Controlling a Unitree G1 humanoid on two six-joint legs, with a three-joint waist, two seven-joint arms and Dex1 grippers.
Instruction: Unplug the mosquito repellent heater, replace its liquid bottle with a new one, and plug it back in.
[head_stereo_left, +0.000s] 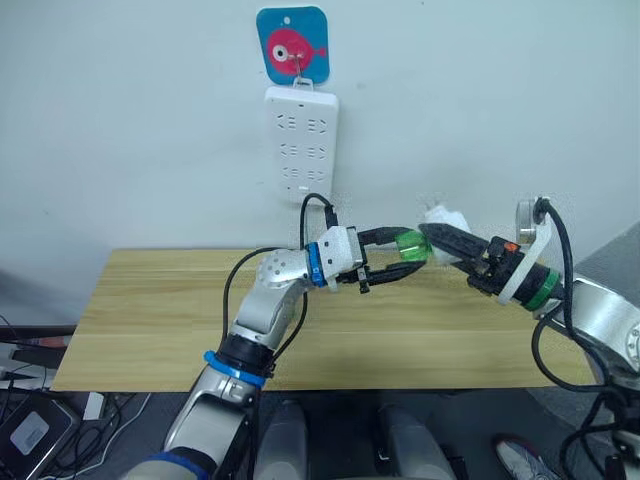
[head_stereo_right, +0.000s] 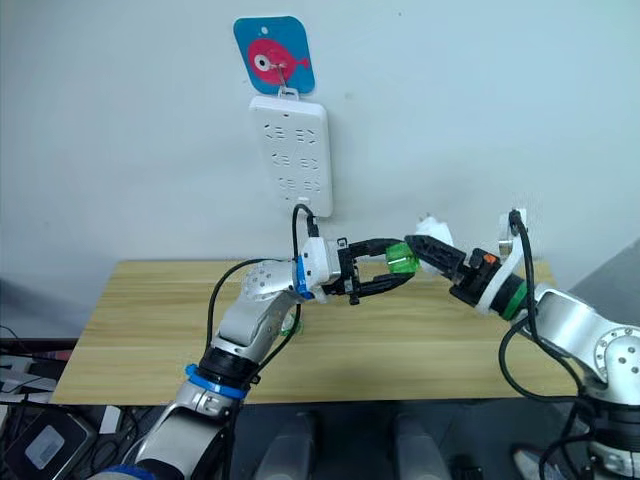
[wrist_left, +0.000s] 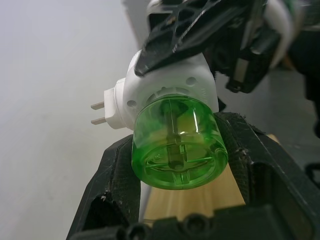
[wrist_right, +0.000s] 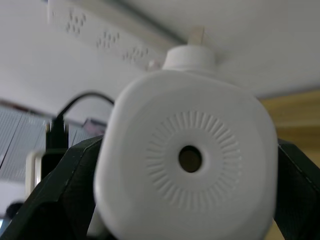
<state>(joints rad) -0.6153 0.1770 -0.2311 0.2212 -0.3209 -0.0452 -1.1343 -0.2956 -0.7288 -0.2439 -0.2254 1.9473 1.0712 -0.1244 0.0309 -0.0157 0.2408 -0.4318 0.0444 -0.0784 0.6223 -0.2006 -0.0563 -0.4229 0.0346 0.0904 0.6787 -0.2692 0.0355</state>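
Observation:
The mosquito repellent heater (head_stereo_left: 446, 220) is a white rounded body held in the air above the table's back right part, with my right gripper (head_stereo_left: 441, 239) shut on it. A clear green liquid bottle (head_stereo_left: 410, 244) is joined to the heater's end, and my left gripper (head_stereo_left: 412, 252) is shut on that bottle from the left. In the left wrist view the bottle (wrist_left: 177, 145) sits between my black fingers (wrist_left: 117, 172), with the heater (wrist_left: 170, 85) behind it and its two prongs (wrist_left: 99, 113) pointing sideways. The right wrist view shows the heater's vent hole (wrist_right: 190, 159).
A white power strip (head_stereo_left: 301, 140) hangs on the wall under a blue card with a red fish (head_stereo_left: 292, 45). The wooden table (head_stereo_left: 150, 320) lies below both arms. Something small and green (head_stereo_right: 290, 322) peeks out behind my left forearm on the table.

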